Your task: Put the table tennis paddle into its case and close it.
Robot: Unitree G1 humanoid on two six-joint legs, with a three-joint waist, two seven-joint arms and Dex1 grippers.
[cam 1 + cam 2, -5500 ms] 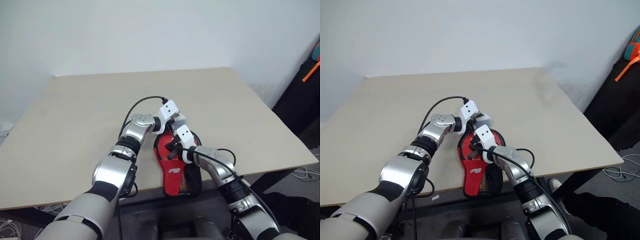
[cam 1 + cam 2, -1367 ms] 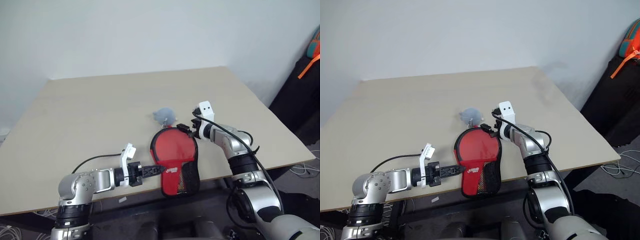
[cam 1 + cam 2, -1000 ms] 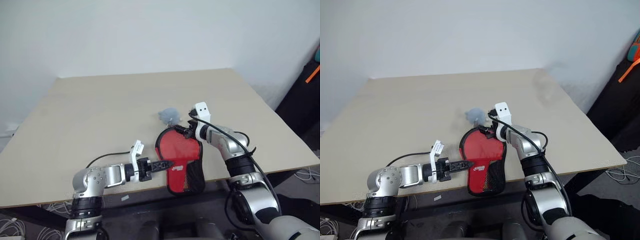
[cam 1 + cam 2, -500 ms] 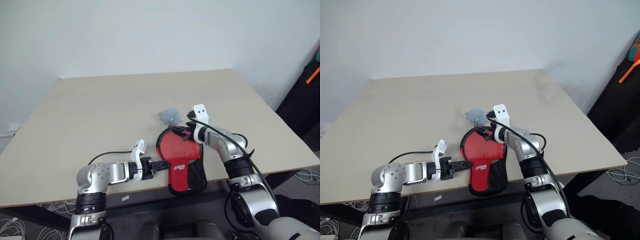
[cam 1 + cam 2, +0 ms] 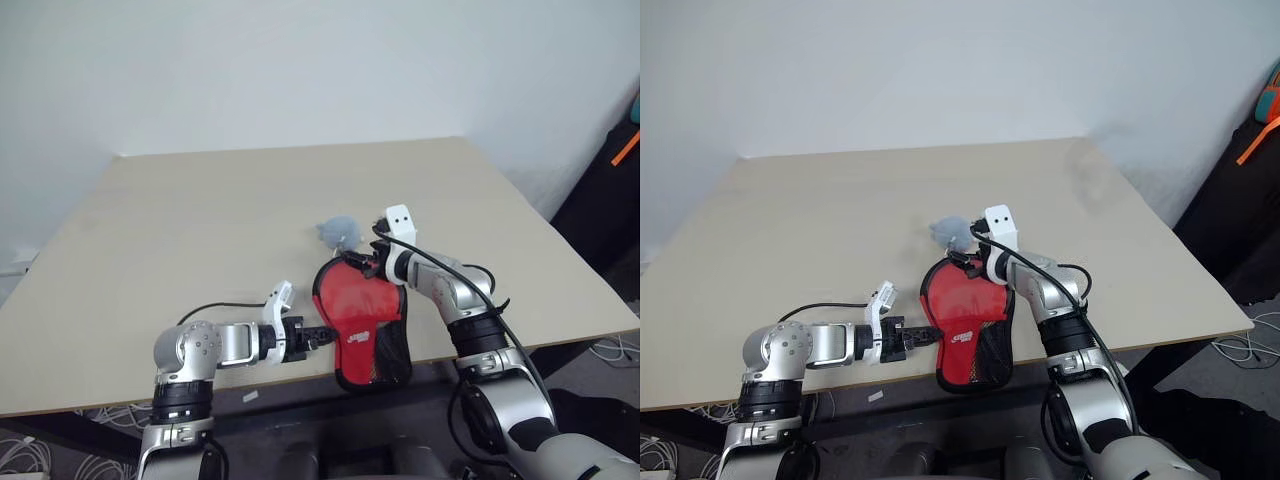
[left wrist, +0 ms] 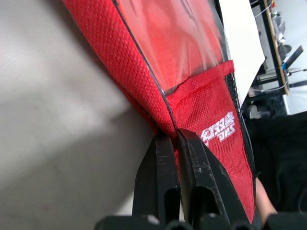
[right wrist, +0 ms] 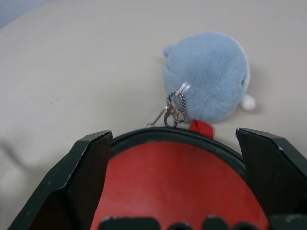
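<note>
The case lies at the table's front edge, its black mesh neck hanging over the edge. Through its clear front I see the red face of the table tennis paddle; the handle is hidden. My left gripper reaches in from the left and is shut on the case's red side edge beside the white logo. Over the case's round far end, my right gripper stands open, its fingers spread wide to either side of the black rim.
A small blue-grey plush lies just beyond the case's round end, joined to it by a short metal chain and a red tab. The tan table stretches wide to the left and back. A dark bag stands off the right edge.
My left gripper has shut on the case's left edge, where it was open a second ago. The right gripper has opened over the round end.
</note>
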